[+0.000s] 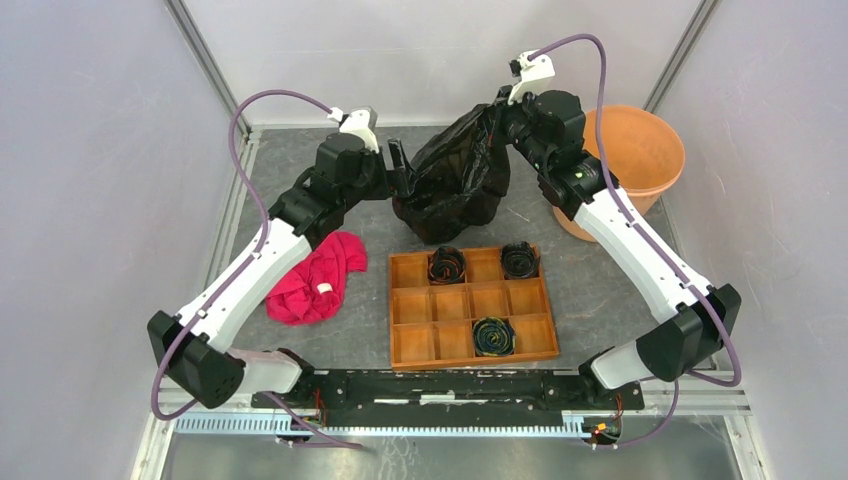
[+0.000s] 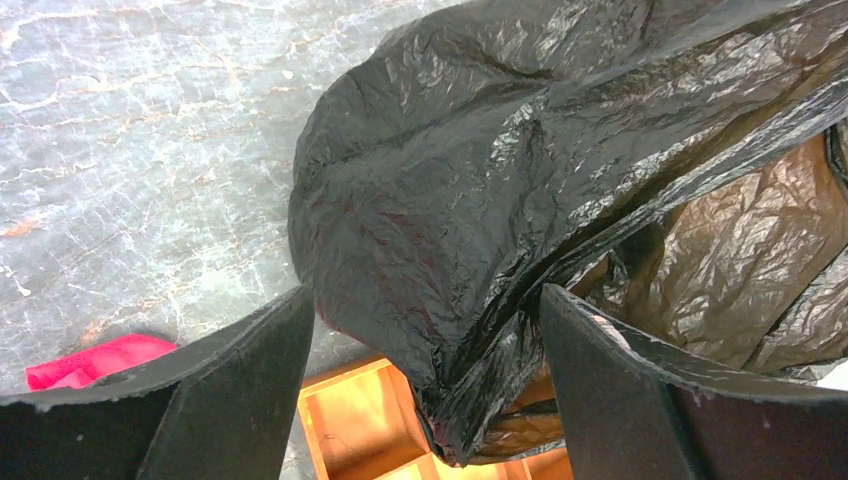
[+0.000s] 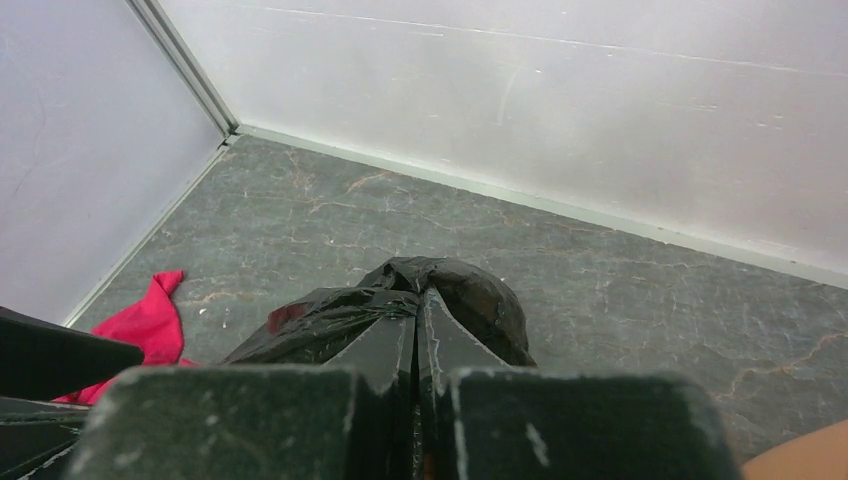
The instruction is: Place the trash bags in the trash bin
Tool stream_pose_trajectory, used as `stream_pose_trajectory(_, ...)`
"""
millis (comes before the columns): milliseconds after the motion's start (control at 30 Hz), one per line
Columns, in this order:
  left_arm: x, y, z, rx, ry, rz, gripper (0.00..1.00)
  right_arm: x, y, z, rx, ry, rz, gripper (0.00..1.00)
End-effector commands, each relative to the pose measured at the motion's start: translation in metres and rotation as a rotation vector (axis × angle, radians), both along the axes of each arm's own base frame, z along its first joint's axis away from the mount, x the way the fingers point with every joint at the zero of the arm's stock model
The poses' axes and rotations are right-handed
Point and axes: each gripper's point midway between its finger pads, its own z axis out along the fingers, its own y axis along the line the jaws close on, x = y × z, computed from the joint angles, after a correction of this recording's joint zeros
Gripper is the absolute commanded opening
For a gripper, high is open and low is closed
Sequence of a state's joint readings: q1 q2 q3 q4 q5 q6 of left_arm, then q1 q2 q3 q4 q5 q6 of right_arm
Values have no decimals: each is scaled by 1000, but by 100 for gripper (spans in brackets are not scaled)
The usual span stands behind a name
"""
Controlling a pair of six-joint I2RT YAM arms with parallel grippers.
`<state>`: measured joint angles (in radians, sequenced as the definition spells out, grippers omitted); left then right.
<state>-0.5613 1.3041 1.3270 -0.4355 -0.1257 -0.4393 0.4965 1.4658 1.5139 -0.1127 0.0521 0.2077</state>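
**A:** What lies nearest the arm bases?

**B:** A compartmented wooden tray (image 1: 470, 305) sits on the grey desk (image 1: 600, 290). Dark coiled rolls (image 1: 493, 336) fill three of its cells. A red cloth (image 1: 318, 278) lies crumpled to the tray's left.

**A:** And the trash bag?

**B:** It is just behind the tray, mid-desk. The trash bag (image 1: 455, 180) hangs as a crumpled black drape with its long axis roughly upright. The gathered end points up and the bulk sags down. I cannot tell whether the low end touches the desk.

**A:** Who has hold of it?

**B:** The right pincer (image 3: 418, 300) is closed tight on a fold of film at the bag's top. The left pincer (image 2: 425, 292) stands wide open at the bag's left flank. A lobe of film hangs between its fingers, unclamped.

**A:** How will the bag handle?

**B:** Probably very light, limp and slippery. The film is thin and glossy, and brownish where light passes through. I would expect it to billow, slide and tear if it snags. A bunched fold near the top looks the safest hold, since a smooth panel would likely slip free.

**A:** And the bin?

**B:** It is farthest away, at the back right. The pale orange trash bin (image 1: 640, 150) stands upright beyond the right arm, mouth open to the ceiling, apart from the bag. The bag would need carrying rightward and lowering in bulk-first.
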Motion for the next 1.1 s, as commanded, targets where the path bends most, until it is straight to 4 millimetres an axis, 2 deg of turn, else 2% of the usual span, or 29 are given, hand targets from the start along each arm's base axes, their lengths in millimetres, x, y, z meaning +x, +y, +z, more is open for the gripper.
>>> stream_pose_trajectory(0,-1,-6,24,-26,-60,-47,86,-7,-1,24,12,-65,22,0)
stream_pose_trajectory(67,-3,-10,27,-40,-67,-71,83,-6,0,24,7,-65,26,1)
stream_pose_trajectory(133,-8,-16,30,-61,-69,-112,84,-7,0,27,9,-70,28,1)
stream_pose_trajectory(233,-24,-38,31,-124,-63,-256,93,-7,0,29,11,-75,33,0)
stream_pose_trajectory(333,-32,-47,16,-151,-21,-308,100,-9,2,30,15,-75,41,1)
stream_pose_trajectory(567,-8,-12,-14,-10,29,-81,98,-15,0,42,28,-95,47,0)
stream_pose_trajectory(733,11,19,-27,106,52,88,79,-23,-5,54,40,-121,47,0)
stream_pose_trajectory(767,14,21,-26,115,49,100,73,-24,-5,55,39,-124,48,1)
stream_pose_trajectory(867,19,22,-18,118,33,103,66,-28,-11,61,39,-139,32,1)
stream_pose_trajectory(1000,29,29,-1,102,8,146,65,-35,-14,73,54,-163,31,0)
stream_pose_trajectory(1067,34,26,4,60,6,134,66,-40,-14,80,73,-177,45,0)
